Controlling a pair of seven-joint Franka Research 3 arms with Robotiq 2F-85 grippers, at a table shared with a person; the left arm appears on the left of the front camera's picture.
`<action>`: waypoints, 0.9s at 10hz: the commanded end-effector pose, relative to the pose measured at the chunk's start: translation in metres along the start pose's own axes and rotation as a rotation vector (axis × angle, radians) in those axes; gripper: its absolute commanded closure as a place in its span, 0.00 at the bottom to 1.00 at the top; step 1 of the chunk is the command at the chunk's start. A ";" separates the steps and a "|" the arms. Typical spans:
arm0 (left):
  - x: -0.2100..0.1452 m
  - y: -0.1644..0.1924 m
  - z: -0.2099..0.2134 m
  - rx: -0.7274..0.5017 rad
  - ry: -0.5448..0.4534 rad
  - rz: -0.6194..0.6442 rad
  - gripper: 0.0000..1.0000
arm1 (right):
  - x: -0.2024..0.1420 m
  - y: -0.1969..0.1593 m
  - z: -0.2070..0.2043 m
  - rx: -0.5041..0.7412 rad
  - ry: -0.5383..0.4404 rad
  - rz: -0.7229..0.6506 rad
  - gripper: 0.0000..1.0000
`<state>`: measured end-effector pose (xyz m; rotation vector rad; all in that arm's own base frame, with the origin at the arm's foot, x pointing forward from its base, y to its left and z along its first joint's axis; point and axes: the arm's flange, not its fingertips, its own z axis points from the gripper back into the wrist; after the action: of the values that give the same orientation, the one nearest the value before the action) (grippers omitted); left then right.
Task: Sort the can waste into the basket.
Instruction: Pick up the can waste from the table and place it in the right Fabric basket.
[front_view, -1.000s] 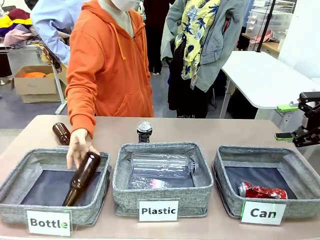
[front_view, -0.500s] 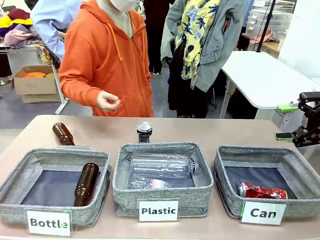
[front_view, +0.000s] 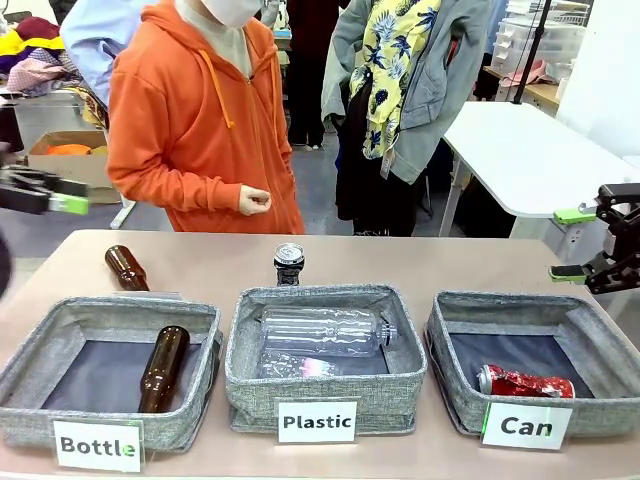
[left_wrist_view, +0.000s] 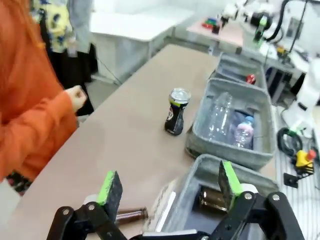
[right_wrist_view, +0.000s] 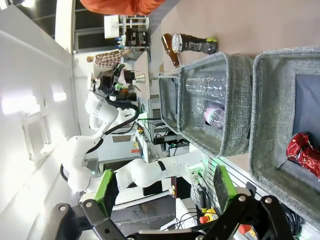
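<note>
The crushed red metal can (front_view: 525, 382) lies in the grey fabric "Can" basket (front_view: 520, 300), but the black silver-topped can (front_view: 289, 264) stands well left of it, so the left pincer (left_wrist_view: 170, 181) and right pincer (front_view: 572, 243) hang wide open and empty, likely ready to fetch it.

The table (front_view: 450, 265) carried three grey baskets in a row: the Bottle basket (front_view: 170, 432) left, the Plastic basket (front_view: 385, 400) middle, the Can basket (front_view: 600, 420) right. Behind them a black can (front_view: 289, 264) stood upright, and a brown bottle (front_view: 124, 267) lay flat.

The grey Can basket (front_view: 446, 345) has a dark floor; inside it lies a red can (front_view: 524, 382); left of it stands a black silver-topped can (front_view: 289, 265).
</note>
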<state>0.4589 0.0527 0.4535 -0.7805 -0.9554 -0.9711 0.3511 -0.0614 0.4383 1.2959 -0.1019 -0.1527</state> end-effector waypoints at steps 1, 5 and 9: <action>0.006 0.014 -0.055 -0.006 0.016 -0.075 0.00 | 0.000 0.000 0.003 0.000 0.011 0.020 0.00; -0.003 -0.004 -0.157 -0.120 0.197 -0.171 0.00 | 0.000 0.000 0.003 0.000 0.011 0.020 0.00; 0.002 -0.007 -0.155 -0.137 0.171 -0.112 0.00 | 0.000 0.000 0.003 0.000 0.011 0.020 0.00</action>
<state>0.5015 -0.0897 0.3895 -0.7336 -0.7918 -1.2037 0.3510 -0.0615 0.4383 1.2961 -0.1017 -0.1527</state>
